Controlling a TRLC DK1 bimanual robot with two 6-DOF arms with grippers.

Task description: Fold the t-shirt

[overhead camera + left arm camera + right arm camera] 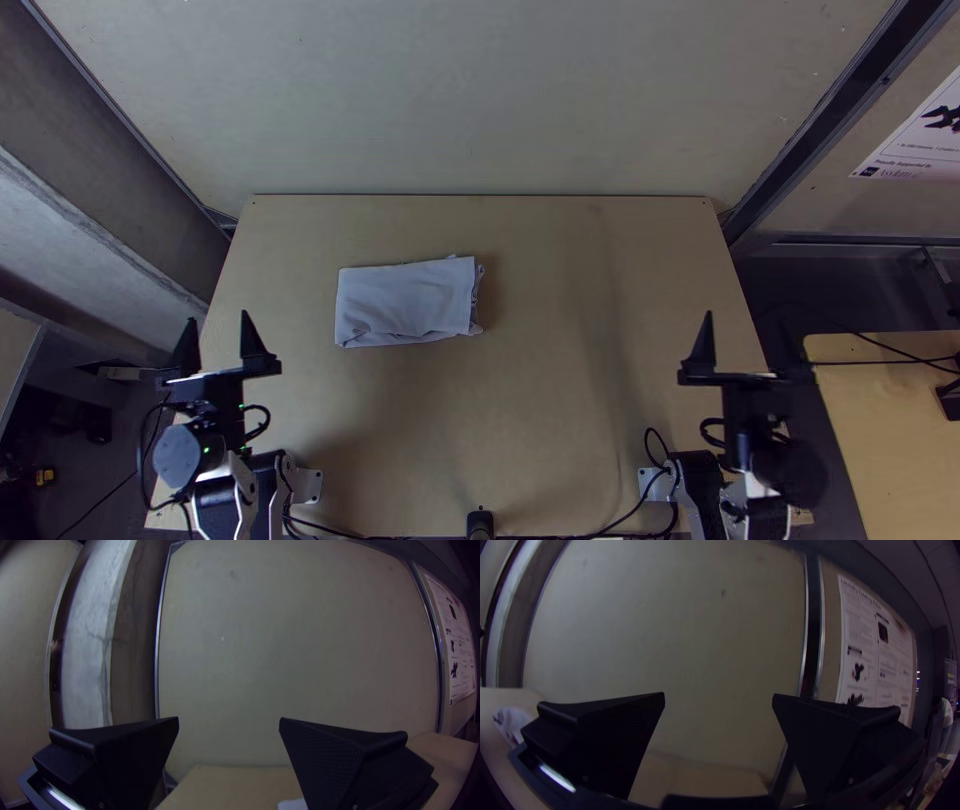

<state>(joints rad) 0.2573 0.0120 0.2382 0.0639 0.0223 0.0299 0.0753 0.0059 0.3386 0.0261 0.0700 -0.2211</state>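
Note:
In the top view the t-shirt (405,302) lies folded into a compact light-grey rectangle left of the table's middle, its layered edges showing on the right side. My left gripper (218,338) stands open near the table's left edge, nearer the arms' bases than the cloth and apart from it. My right gripper (738,345) is at the right edge, far from the cloth. The left wrist view shows the left gripper (229,725) with its fingers wide apart and a bit of the t-shirt (292,804). In the right wrist view, the right gripper (719,697) is open with nothing between its fingers; the t-shirt (513,724) lies beyond one finger.
The wooden table (540,400) has bare surface between the two arms and around the cloth. A pale wall panel (470,100) rises behind its far edge. Cables (640,515) run along the near edge. A second wooden surface (890,410) stands off to the right.

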